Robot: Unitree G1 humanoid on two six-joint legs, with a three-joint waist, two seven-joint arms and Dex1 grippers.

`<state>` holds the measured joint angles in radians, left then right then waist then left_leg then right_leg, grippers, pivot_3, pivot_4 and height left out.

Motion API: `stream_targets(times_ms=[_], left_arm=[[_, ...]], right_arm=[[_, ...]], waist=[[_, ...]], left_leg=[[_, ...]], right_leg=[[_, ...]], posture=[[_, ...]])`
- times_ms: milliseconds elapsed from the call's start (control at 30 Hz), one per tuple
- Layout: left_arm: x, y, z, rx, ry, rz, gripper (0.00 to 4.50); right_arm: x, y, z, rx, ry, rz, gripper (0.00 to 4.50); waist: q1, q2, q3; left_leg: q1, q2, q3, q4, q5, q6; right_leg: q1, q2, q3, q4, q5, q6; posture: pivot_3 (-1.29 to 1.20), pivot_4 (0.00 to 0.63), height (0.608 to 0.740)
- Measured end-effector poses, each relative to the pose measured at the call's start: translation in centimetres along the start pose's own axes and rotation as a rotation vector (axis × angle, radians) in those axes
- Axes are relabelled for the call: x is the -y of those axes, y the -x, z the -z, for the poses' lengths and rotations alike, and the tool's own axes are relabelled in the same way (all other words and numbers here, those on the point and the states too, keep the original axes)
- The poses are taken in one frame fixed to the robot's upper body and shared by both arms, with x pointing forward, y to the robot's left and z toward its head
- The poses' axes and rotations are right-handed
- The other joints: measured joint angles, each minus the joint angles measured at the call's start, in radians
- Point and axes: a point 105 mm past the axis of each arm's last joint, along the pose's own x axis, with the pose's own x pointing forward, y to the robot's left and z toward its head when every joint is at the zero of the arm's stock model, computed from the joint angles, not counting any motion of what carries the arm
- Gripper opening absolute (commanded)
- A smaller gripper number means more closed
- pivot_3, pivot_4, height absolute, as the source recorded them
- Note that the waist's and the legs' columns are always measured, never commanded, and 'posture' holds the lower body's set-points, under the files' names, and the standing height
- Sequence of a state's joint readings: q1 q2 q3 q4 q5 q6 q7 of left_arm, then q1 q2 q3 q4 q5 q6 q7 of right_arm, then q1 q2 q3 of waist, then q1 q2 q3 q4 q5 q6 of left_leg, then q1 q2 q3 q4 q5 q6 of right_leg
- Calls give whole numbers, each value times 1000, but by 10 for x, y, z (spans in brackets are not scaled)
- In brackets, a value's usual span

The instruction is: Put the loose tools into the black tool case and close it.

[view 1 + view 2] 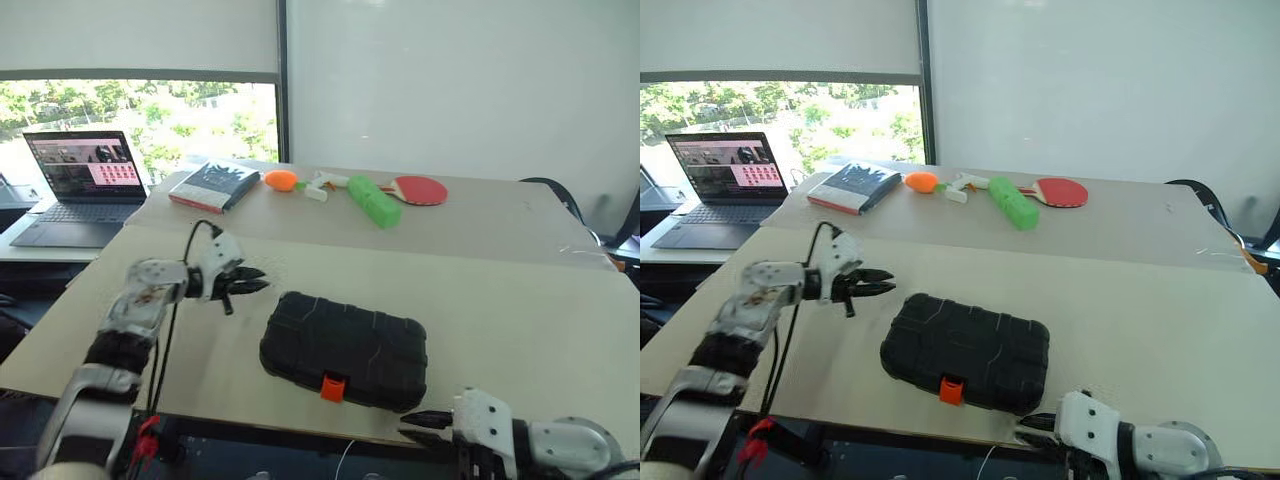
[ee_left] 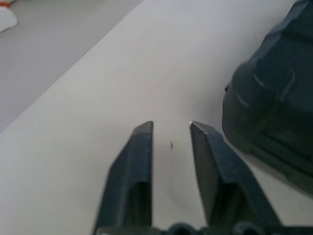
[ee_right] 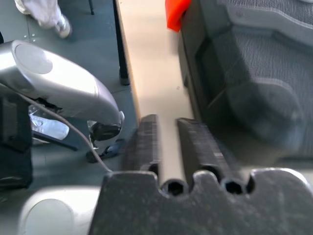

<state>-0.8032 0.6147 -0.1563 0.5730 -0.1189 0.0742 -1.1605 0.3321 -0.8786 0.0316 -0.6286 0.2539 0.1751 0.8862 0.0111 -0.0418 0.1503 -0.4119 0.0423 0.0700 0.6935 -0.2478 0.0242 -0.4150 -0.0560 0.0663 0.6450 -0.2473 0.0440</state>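
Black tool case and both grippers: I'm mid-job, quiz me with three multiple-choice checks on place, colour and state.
1. Where is the black tool case?
A. at the near table's front edge
B. on the laptop
C. beside the paddle

2. What colour is the latch?
A. green
B. orange
C. white

3. How is the case's lid?
A. open flat
B. half raised
C. closed

Answers: 1 A, it lies between the left gripper and right gripper. 2 B, the orange tab shows on the front edge. 3 C, only the textured shell shows.
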Motion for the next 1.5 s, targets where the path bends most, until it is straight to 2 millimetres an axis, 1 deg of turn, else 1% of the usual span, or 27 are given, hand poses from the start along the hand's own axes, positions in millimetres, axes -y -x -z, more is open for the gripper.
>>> stream_targets(times_ms=[67, 167, 267, 367, 467, 533, 567, 633, 667, 733, 800, 833, 867, 900, 967, 1000, 1033, 1100, 1133, 1167, 1233, 1300, 1367, 1400, 1500], left_arm=[[0, -8, -2, 1, -13, 22, 53], [2, -22, -1, -10, -17, 66, 53], [14, -38, -2, -17, -23, 147, 53], [17, -33, -1, -34, -26, 188, 53], [28, -26, 2, -61, -51, 269, 53], [38, -18, 10, -96, -51, 324, 53], [44, -12, 17, -119, -41, 353, 53], [54, -10, 28, -142, -7, 396, 53], [57, -9, 31, -149, 11, 405, 53], [55, -5, 32, -160, 18, 404, 53], [45, -1, 24, -150, 21, 363, 53], [37, 0, 15, -131, 25, 337, 53], [29, 0, 3, -104, 31, 315, 53], [19, 1, -15, -62, 40, 292, 53], [11, 1, -45, 13, 44, 288, 53], [12, -3, -63, 57, 34, 314, 53], [15, -7, -76, 82, 24, 342, 53], [34, -21, -97, 123, -29, 443, 53], [48, -31, -102, 117, -72, 510, 53], [62, -40, -104, 107, -108, 568, 53], [80, -53, -100, 81, -157, 637, 53], [98, -67, -87, 25, -227, 695, 53], [109, -77, -74, -30, -304, 727, 53], [113, -80, -74, -17, -330, 736, 53], [115, -86, -75, -16, -434, 722, 53]], right_arm=[[1, -3, 2, -1, -5, -2, 0], [5, -8, 4, -6, 2, -2, 0], [11, -11, 5, -12, 7, 1, 0], [18, -12, 7, -20, 2, 12, 0], [32, -11, 12, -33, -1, 52, 0], [48, -8, 17, -52, 0, 109, 0], [61, -5, 20, -65, 3, 157, 0], [73, 1, 22, -79, 14, 205, 0], [76, 2, 22, -82, 15, 215, 0], [76, 2, 23, -82, 12, 215, 0], [73, 2, 24, -83, 6, 193, 0], [68, 2, 24, -83, 3, 167, 0], [62, 3, 23, -80, -5, 135, 0], [53, 3, 23, -77, -13, 86, 0], [43, 5, 22, -76, -22, 25, 0], [38, 5, 21, -72, -26, -8, 0], [36, 6, 19, -70, -22, -28, 0], [33, 6, 16, -59, -20, -66, 0], [30, 5, 14, -54, -23, -90, 0], [29, 5, 13, -51, -29, -106, 0], [28, 4, 13, -53, -36, -126, 0], [28, 2, 11, -56, -41, -151, 0], [31, -1, 6, -48, -31, -157, 0], [33, -1, 3, -41, -27, -155, 0], [38, -7, -8, -1, -17, -148, 0]], waist=[[-1, 0, 0], [0, 0, 0], [-1, 0, 0], [-9, -1, 0], [-11, -1, 0], [-15, 0, 0], [-18, 0, 0], [-18, 0, 0], [-17, 0, 0], [-15, 0, 0], [-12, 0, 0], [-8, 0, 0], [-3, -1, 1], [1, -1, 1], [2, -1, 0], [2, 0, 0], [2, 0, 0], [1, 0, 0], [0, 0, 0], [-2, 0, 0], [-8, 0, 0], [-15, 0, 0], [-18, 0, 0], [-18, 0, 0], [-13, 0, 0]], left_leg=[[-4, 0, 0, 1, 0, 0], [-5, -1, 0, 1, 0, 0], [-5, -1, 0, 2, 0, 0], [-5, -1, 0, 2, 0, 0], [-4, -1, 0, 2, 0, 0], [-4, -1, 0, 2, 0, 0], [-4, -1, 0, 2, 0, 0], [-4, 0, 0, 2, 0, 0], [-5, 0, 0, 2, 0, 0], [-6, 0, 0, 2, 0, 0], [-6, 0, -1, 2, 0, 0], [-7, 0, -1, 3, 0, 0], [-8, -1, -1, 3, 0, 0], [-9, -1, -2, 4, 0, 0], [-9, -2, -2, 4, 0, 0], [-9, -2, -2, 4, 0, 0], [-9, -3, -2, 5, 0, 0], [-9, -3, -3, 5, 0, 0], [-9, -3, -3, 4, 0, 0], [-9, -3, -3, 4, 0, 0], [-8, -3, -3, 4, 0, 0], [-8, -4, -4, 4, 0, 0], [-7, -4, -4, 4, 0, 0], [-8, -4, -5, 4, 0, 0], [-6, -5, -6, 4, 0, 1]], right_leg=[[-4, 0, 0, 1, 0, 0], [-5, 0, 0, 1, 1, 1], [-5, 0, 1, 1, 1, 1], [-5, 0, 1, 2, 1, 1], [-5, 0, 1, 2, 1, 1], [-5, 0, 2, 2, 1, 1], [-5, 0, 2, 2, 1, 1], [-6, 0, 2, 3, 1, 1], [-7, 0, 2, 3, 1, 1], [-7, 0, 1, 3, 1, 1], [-7, 0, 1, 2, 1, 1], [-7, 0, 1, 3, 1, 1], [-7, 0, 0, 2, 1, 2], [-7, 0, 0, 2, 1, 2], [-7, -1, 0, 2, 1, 3], [-6, -2, 0, 1, 1, 4], [-6, -2, 0, 1, 2, 4], [-6, -2, 0, 1, 1, 4], [-6, -2, 0, 2, 1, 4], [-6, -2, 1, 2, 1, 4], [-6, -1, 2, 2, 2, 4], [-7, -1, 2, 2, 2, 4], [-6, -1, 2, 2, 2, 4], [-6, -1, 2, 2, 2, 4], [-4, -2, 2, 2, 2, 4]], posture=[[0, 150, 736], [0, 150, 736], [0, 150, 736], [0, 150, 736], [0, 150, 736], [0, 150, 736], [0, 150, 736], [0, 150, 736], [0, 150, 736], [0, 150, 736], [0, 150, 736], [0, 150, 736], [0, 150, 736], [0, 150, 736], [0, 150, 736], [0, 150, 736], [0, 150, 736], [0, 150, 736], [0, 150, 736], [0, 150, 736], [0, 150, 736], [0, 150, 736], [0, 150, 736], [0, 150, 736], [0, 150, 736]])
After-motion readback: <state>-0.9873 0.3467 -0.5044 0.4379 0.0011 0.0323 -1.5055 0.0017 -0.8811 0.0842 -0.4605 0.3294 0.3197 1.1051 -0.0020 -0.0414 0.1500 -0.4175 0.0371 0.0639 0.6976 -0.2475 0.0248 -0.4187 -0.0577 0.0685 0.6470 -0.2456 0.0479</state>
